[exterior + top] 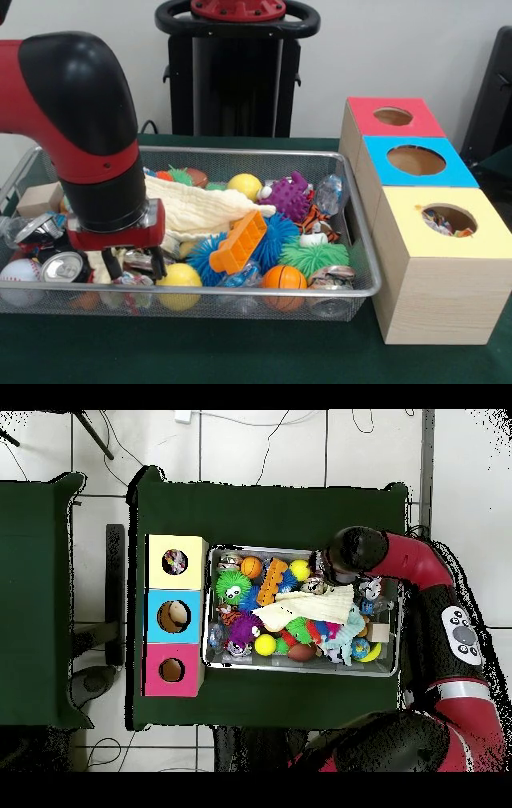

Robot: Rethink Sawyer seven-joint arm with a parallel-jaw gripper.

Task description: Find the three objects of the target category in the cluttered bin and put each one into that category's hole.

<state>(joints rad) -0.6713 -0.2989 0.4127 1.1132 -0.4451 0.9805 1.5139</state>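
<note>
While the pincer (132, 268) hangs low over the bin's (352, 293) front-left corner among crushed cans (60, 266), its fingers are open and holding nothing. A blind close could grab a can or the cream cloth (196, 210) instead. Whether a patterned bundle lies in the bin cannot be told; one lies inside the yellow box's hole (448, 220), toward three o'clock of the pincer.

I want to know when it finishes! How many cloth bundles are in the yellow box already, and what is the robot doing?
Done: patterned cloth shows inside the yellow box's hole, though how many bundles cannot be told. In hand: the gripper is down in the wire bin at the end away from the boxes, among crushed cans; it holds nothing. Left: whether a patterned bundle lies in the clutter cannot be told, so searching likely goes on.
</note>
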